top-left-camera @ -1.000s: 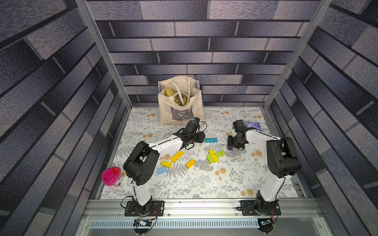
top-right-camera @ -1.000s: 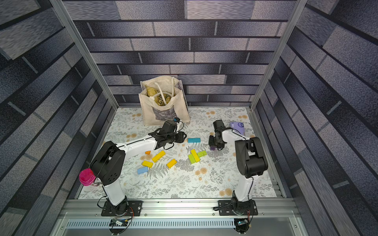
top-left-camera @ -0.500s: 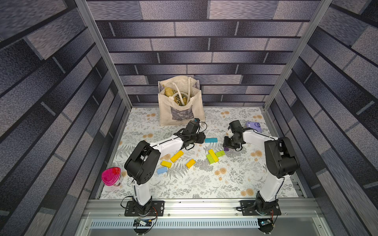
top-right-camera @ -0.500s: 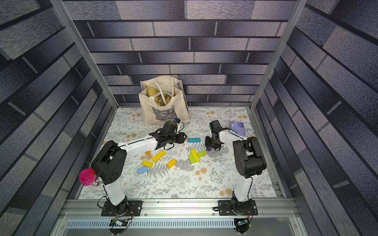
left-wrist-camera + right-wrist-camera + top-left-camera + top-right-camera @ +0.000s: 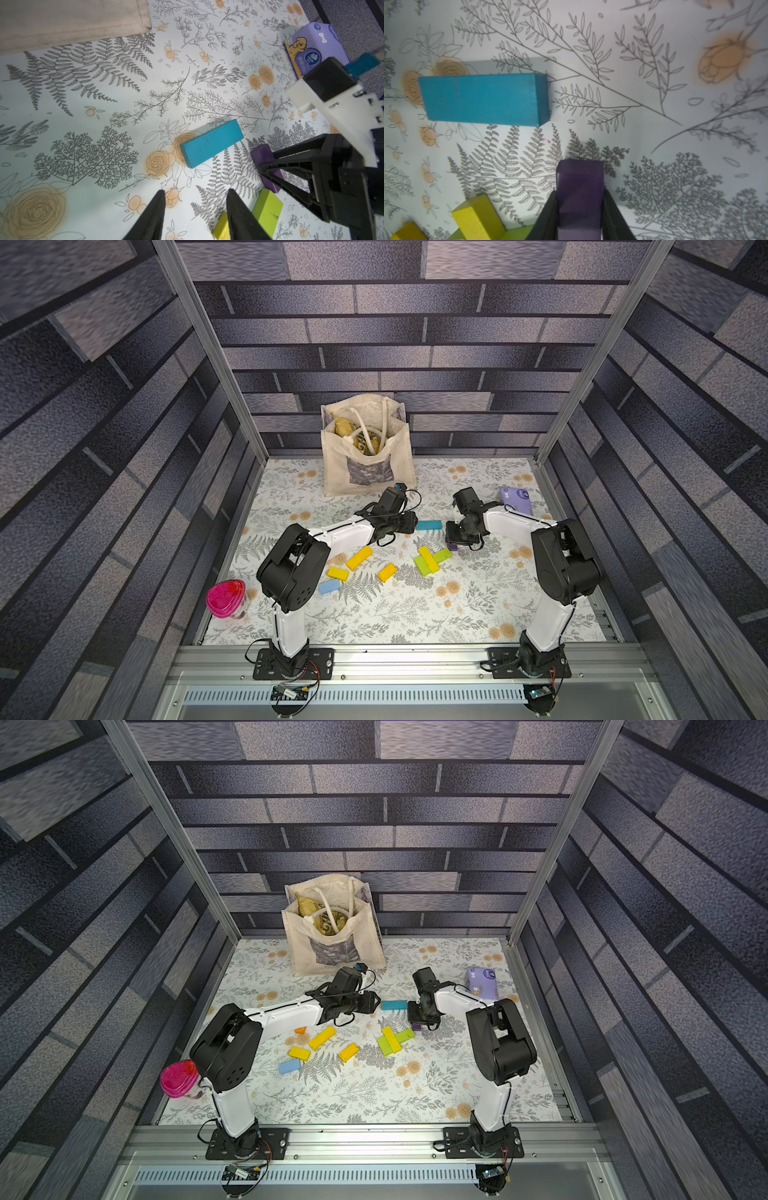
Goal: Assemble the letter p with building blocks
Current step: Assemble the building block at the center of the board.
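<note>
Carrying its purple block (image 5: 580,178), the right gripper (image 5: 579,192) has slid inward toward the lime green block (image 5: 267,209).
Its jaws pinch the purple block by its long sides, one end just beside the lime green block and near the teal block (image 5: 481,99). The left gripper (image 5: 195,193) hangs short of the teal block, jaws partly apart with nothing between them. Yellow blocks (image 5: 360,558) and a light blue block (image 5: 329,586) lie scattered on the floral mat (image 5: 415,614).

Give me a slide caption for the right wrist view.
Right gripper shut on a purple block, teal block lying flat nearby on the floral mat.
</note>
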